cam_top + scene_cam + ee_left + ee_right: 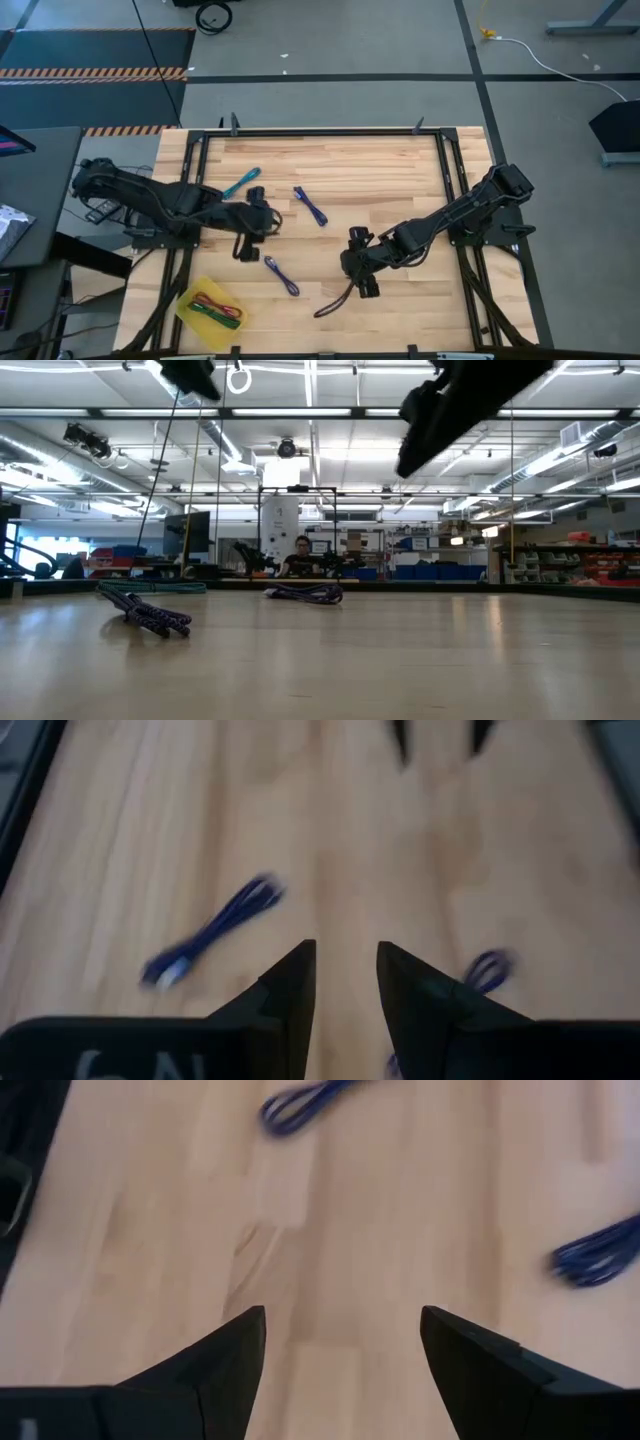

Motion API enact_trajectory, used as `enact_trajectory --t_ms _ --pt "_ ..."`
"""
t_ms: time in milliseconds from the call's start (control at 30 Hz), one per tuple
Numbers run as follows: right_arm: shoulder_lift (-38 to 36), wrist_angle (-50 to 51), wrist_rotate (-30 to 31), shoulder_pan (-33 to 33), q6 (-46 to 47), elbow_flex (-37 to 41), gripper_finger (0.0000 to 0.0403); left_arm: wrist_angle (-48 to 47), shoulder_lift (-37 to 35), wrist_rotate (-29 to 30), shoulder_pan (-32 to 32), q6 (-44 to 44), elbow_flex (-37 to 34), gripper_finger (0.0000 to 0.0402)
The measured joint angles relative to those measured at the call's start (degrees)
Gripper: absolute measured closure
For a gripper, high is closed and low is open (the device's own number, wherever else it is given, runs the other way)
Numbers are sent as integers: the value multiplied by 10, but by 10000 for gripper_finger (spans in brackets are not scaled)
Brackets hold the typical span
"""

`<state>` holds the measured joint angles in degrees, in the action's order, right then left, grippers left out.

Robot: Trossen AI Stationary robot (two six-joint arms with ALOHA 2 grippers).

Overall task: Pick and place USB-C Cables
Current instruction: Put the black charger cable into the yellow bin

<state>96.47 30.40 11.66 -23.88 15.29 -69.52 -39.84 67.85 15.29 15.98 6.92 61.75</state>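
My left gripper (272, 222) is open and empty above the table's left middle, its fingers a little apart in the left wrist view (345, 985). My right gripper (347, 265) is wide open and empty right of centre, seen also in its wrist view (345, 1350). Both are well above the table. One blue-purple cable (312, 205) lies flat beyond the line between them, another (282, 275) lies flat nearer the front edge. Both show in each wrist view (215, 930) (487, 968) (305, 1105) (600, 1250). A teal cable (240, 183) lies at the far left. A red and a green cable lie in the yellow tray (190, 315).
The yellow tray stands at the table's near left corner. A thin dark line (335, 302) hangs from my right gripper. A black frame (320, 132) runs round the table. A person (301, 555) sits in the room far behind the table.
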Motion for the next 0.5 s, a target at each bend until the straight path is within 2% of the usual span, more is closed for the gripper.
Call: enact_trajectory --t_ms 100,200,367,500 --pt "0 -35 41 20 4 0 135 14 -52 2 -22 16 -52 286" --pt "0 -69 82 50 31 0 140 71 -110 -3 -31 24 -105 286" --pt "0 -105 87 108 38 0 153 180 -175 -3 -31 27 -184 286" --pt "4 -111 83 150 27 0 159 240 -182 27 -31 67 -224 286"
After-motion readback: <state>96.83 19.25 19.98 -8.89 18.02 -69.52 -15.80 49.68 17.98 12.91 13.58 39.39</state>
